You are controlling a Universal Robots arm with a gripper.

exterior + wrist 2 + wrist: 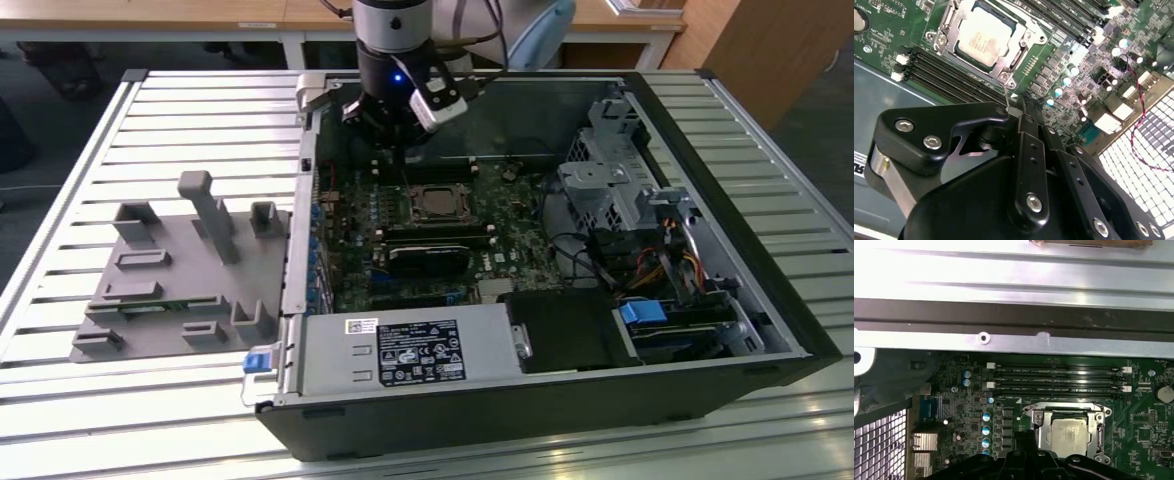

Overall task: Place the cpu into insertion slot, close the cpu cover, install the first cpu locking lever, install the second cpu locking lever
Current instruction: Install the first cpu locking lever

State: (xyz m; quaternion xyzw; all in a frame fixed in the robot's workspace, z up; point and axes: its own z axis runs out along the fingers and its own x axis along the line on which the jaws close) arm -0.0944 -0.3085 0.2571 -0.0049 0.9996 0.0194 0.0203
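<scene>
— Silver-tan metal, that small square cpu point(985, 37): it lies flat in the socket near the middle of the green motherboard point(527, 215), inside the open black computer case point(534, 400).

— And the thin silvery cpu cover point(1026, 41)?

— Down around the chip, its window framing the metal top. In the first wrist view the same chip point(1070, 432) sits inside that frame point(1040, 432), just beside the long black memory slots point(1054, 380).

— Where is the arm?

— The black gripper point(1016, 112) hangs over the board's far edge, by the rear wall of the case. In the exterior view it point(387, 135) stands just beyond the socket, above the board.

— Has it hold of anything?

— Its fingers are drawn together at the tip, and a thin silvery wire lever point(1006, 92) runs from the cover's corner up to that tip. I cannot tell whether the lever is pinched or merely touching.

— What else is around?

— A grey plastic fixture plate with upright pegs point(174, 280) lies on the slatted metal table point(80, 400), near the case at the exterior view's left.
</scene>
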